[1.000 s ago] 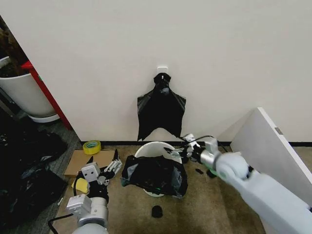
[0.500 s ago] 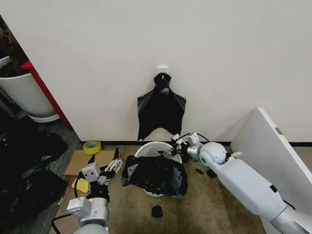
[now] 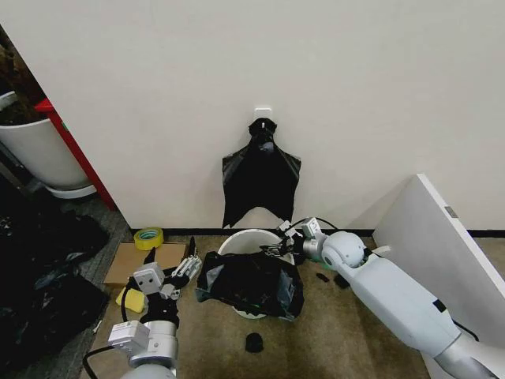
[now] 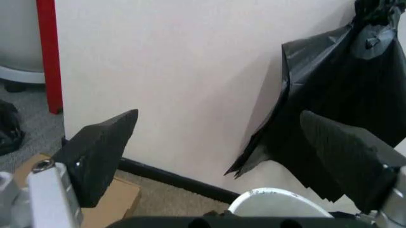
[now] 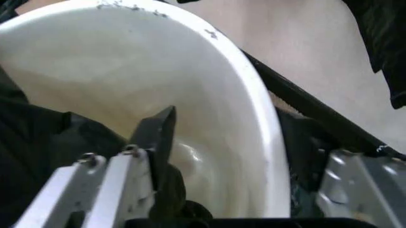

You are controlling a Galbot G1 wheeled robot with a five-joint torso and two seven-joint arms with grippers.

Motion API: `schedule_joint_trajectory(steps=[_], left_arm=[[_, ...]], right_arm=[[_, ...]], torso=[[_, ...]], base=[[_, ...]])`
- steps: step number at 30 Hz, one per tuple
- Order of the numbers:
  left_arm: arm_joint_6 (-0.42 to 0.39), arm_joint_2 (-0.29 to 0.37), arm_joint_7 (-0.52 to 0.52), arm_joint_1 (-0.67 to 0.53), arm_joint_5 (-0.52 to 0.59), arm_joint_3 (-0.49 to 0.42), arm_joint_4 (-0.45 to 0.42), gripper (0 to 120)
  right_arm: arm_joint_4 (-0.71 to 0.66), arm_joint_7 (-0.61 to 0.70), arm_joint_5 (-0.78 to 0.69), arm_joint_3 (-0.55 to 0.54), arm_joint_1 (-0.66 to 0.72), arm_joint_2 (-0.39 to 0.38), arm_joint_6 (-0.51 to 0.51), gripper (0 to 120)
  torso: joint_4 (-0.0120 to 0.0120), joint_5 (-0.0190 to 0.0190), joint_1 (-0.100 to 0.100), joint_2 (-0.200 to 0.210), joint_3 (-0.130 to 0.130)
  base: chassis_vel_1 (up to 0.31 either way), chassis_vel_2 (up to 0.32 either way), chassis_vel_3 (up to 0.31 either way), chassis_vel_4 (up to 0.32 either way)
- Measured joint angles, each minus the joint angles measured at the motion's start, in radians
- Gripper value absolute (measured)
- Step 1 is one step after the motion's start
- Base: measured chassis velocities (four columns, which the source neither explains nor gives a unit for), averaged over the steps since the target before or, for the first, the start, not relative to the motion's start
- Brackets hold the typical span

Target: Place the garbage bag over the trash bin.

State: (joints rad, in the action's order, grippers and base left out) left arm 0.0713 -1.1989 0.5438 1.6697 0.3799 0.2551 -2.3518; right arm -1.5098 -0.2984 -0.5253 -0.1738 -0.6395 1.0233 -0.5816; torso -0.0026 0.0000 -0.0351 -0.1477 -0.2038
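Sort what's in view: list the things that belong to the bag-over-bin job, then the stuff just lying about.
Job:
garbage bag, draped over the bin's near side
trash bin
right gripper, straddling the bin's right rim, open
left gripper, off to the bin's left, open

Lying about:
hanging black bag on the wall hook
yellow tape roll
cardboard sheet
white planter pot
leaning white board

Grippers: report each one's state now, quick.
Left gripper: open, holding nothing, beside the garbage bag.
Right gripper: open, jaws straddling the trash bin rim, nothing clamped.
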Motion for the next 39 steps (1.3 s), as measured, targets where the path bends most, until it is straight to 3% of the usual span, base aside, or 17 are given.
schedule_joint_trajectory(steps=[11, 16, 17, 19, 22, 24, 25, 30, 32, 35, 39], left_arm=[[-0.001, 0.001, 0.006, -0.016, 0.010, -0.006, 0.027, 100], [-0.001, -0.003, 0.006, -0.014, 0.011, -0.007, 0.028, 100], [-0.002, -0.005, 0.008, -0.009, 0.011, -0.003, 0.023, 100], [-0.002, -0.005, 0.008, -0.006, 0.011, -0.001, 0.019, 100], [-0.005, 0.000, 0.010, 0.008, 0.012, 0.007, -0.002, 100], [-0.007, 0.004, 0.014, 0.017, 0.012, 0.012, -0.016, 100], [-0.007, 0.004, 0.014, 0.017, 0.012, 0.012, -0.016, 100], [-0.008, 0.003, 0.023, 0.030, 0.010, 0.013, -0.034, 100], [-0.008, 0.002, 0.024, 0.031, 0.009, 0.011, -0.035, 100], [-0.009, -0.005, 0.029, 0.032, 0.005, 0.006, -0.040, 100], [-0.010, -0.009, 0.032, 0.034, 0.004, 0.002, -0.045, 100]], right_arm=[[-0.047, 0.094, -0.043, 0.006, -0.024, -0.029, -0.052, 8], [-0.072, 0.146, -0.071, 0.013, -0.045, -0.040, -0.059, 1], [-0.105, 0.242, -0.117, 0.016, -0.070, -0.045, -0.063, 1], [-0.125, 0.287, -0.143, 0.016, -0.082, -0.047, -0.064, 1], [-0.210, 0.479, -0.272, 0.016, -0.134, -0.057, -0.065, 1], [-0.303, 0.678, -0.407, 0.022, -0.193, -0.065, -0.054, 1], [-0.303, 0.678, -0.407, 0.022, -0.193, -0.065, -0.054, 1], [-0.515, 0.981, -0.582, 0.064, -0.361, -0.083, 0.020, 1], [-0.529, 1.005, -0.589, 0.066, -0.374, -0.083, 0.030, 1], [-0.621, 1.173, -0.625, 0.088, -0.471, -0.059, 0.136, 1], [-0.651, 1.269, -0.638, 0.113, -0.527, -0.003, 0.226, 1]], torso=[[0.0001, 0.0000, 0.000, 0.000, 0.000], [0.0001, 0.0001, 0.000, 0.000, 0.000], [0.0003, 0.0000, 0.000, 0.000, 0.000], [0.0001, -0.0001, 0.000, 0.000, 0.000], [0.0001, -0.0001, 0.000, 0.000, 0.000], [0.0001, 0.0002, 0.000, 0.000, 0.000], [0.0001, 0.0002, 0.000, 0.000, 0.000], [0.0000, -0.0001, 0.000, 0.000, 0.000], [-0.0001, -0.0001, 0.000, 0.000, 0.000], [-0.0001, -0.0003, 0.000, 0.000, 0.000], [0.0000, 0.0001, 0.000, 0.000, 0.000]], base=[[0.000, 0.000, 0.000, 0.000], [0.000, 0.000, 0.000, 0.000], [0.000, 0.000, 0.000, 0.000], [0.000, 0.000, 0.000, 0.000], [0.000, 0.000, 0.000, 0.000], [0.000, 0.000, 0.000, 0.000], [0.000, 0.000, 0.000, 0.000], [0.000, 0.000, 0.000, 0.000], [0.000, 0.000, 0.000, 0.000], [0.000, 0.000, 0.000, 0.000], [0.000, 0.000, 0.000, 0.000]])
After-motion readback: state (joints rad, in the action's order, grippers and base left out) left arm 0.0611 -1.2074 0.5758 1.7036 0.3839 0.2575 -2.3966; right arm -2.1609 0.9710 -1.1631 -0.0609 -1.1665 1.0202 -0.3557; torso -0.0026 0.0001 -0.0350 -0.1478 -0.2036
